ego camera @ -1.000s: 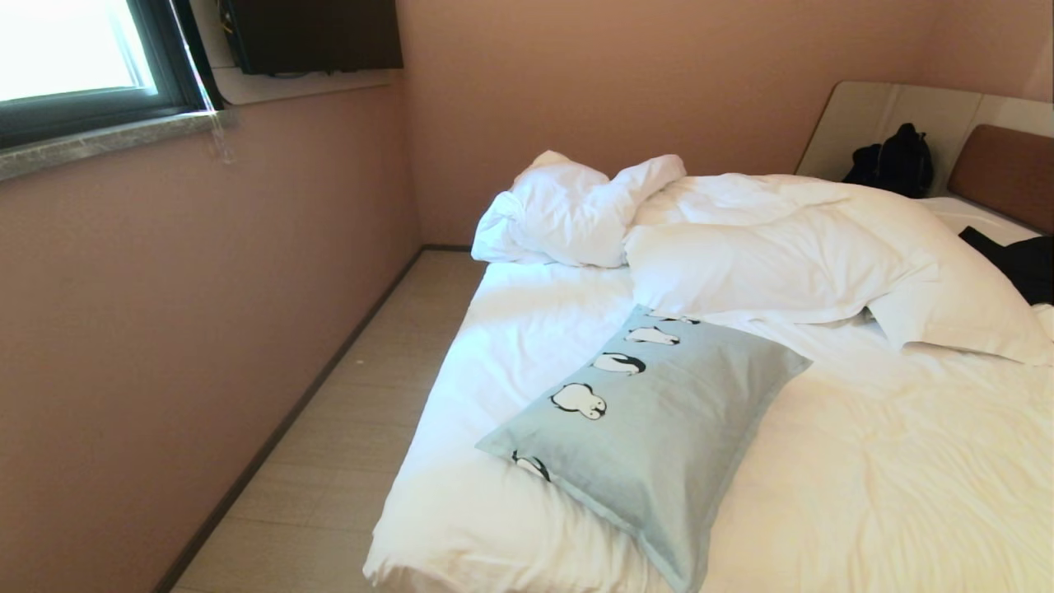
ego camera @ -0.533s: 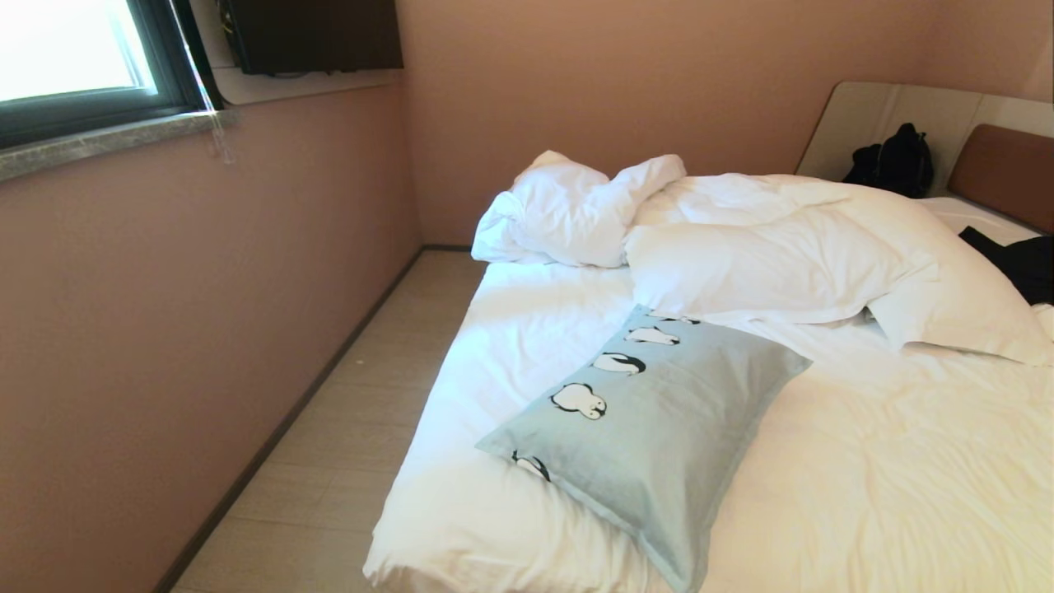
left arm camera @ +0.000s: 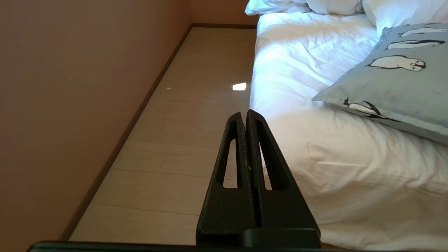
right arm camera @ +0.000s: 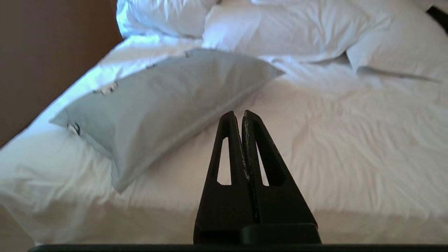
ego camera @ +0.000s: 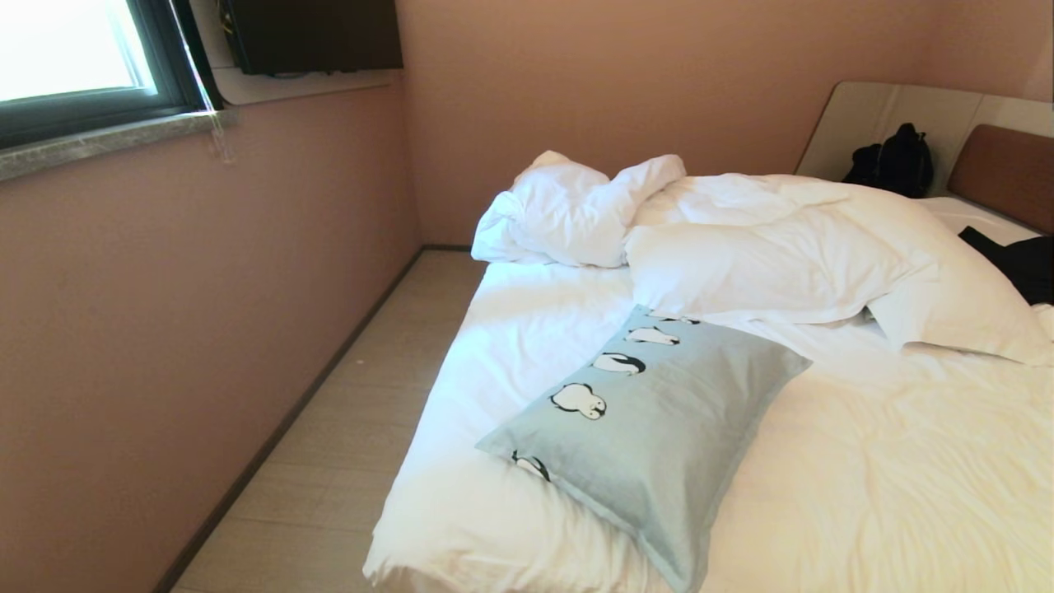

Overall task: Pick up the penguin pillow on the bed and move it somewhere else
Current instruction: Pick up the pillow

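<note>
Lying slantwise near the bed's (ego camera: pixel 906 494) foot corner, the penguin pillow (ego camera: pixel 659 428) is a pale blue-grey rectangle with a flat flanged border, plump in the middle and lightly creased. A row of black-and-white penguins runs along the long edge facing the floor strip (ego camera: pixel 346 445); the farthest bird slips partly under the rumpled white duvet (ego camera: pixel 766 247), and the nearest one curls over the pillow's corner, so only part of it shows. The pillow's near corner is cut off by the bottom of the head view. No script can be read on the cover.

Neither arm appears in the head view. From the left wrist view, the left gripper (left arm camera: pixel 244 115) has its two black fingers pressed together, empty, held over the edge between floor and mattress, apart from the pillow. The right gripper (right arm camera: pixel 239 115) also has its fingers together with nothing between them, pointing across the sheet just beside the pillow's long plain edge.

By the brown headboard (ego camera: pixel 1000 173), a dark bag (ego camera: pixel 897 161) and black cloth (ego camera: pixel 1017 259) sit, possibly clothing; the cloth runs off the frame.
</note>
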Robot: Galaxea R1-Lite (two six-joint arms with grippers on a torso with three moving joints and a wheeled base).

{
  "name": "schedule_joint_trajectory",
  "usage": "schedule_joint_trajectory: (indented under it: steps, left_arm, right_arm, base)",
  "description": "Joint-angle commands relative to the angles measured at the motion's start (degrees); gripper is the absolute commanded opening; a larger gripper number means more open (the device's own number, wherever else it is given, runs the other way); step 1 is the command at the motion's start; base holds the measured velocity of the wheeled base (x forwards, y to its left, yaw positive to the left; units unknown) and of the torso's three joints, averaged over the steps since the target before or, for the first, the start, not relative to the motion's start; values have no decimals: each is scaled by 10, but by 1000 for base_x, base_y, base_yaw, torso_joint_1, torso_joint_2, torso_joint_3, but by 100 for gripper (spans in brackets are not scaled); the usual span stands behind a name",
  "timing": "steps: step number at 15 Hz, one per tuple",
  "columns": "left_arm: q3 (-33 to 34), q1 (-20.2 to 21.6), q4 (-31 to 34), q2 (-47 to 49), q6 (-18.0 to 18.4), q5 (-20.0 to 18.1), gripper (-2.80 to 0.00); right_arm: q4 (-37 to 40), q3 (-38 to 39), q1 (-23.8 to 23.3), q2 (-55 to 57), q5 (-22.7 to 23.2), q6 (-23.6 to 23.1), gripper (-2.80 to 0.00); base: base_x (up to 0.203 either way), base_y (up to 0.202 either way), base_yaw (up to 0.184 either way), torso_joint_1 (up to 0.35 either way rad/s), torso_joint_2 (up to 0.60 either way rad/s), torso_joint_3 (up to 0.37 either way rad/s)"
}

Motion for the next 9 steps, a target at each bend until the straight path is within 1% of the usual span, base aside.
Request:
schedule_joint_trajectory:
  steps: [1,3,5,7,9]
  left_arm:
    - [1,0,0,0,0,0,-280]
    - [1,0,0,0,0,0,-280]
    - [1,0,0,0,0,0,-280]
    - [1,0,0,0,0,0,-280]
    - [1,0,0,0,0,0,-280]
  right_arm:
    - [7,-56,0,1,11,0,-280]
    - [17,-94,0,26,34,0,-280]
    - [21,-120,0,79,40,6,-280]
    - [20,-148,6,151,50,42,-280]
    - [18,-183,10,246,72,110,-280]
  base:
    - [0,0,0,0,0,0]
    - [0,0,0,0,0,0]
    - [0,0,0,0,0,0]
    - [0,0,0,0,0,0]
    - [0,0,0,0,0,0]
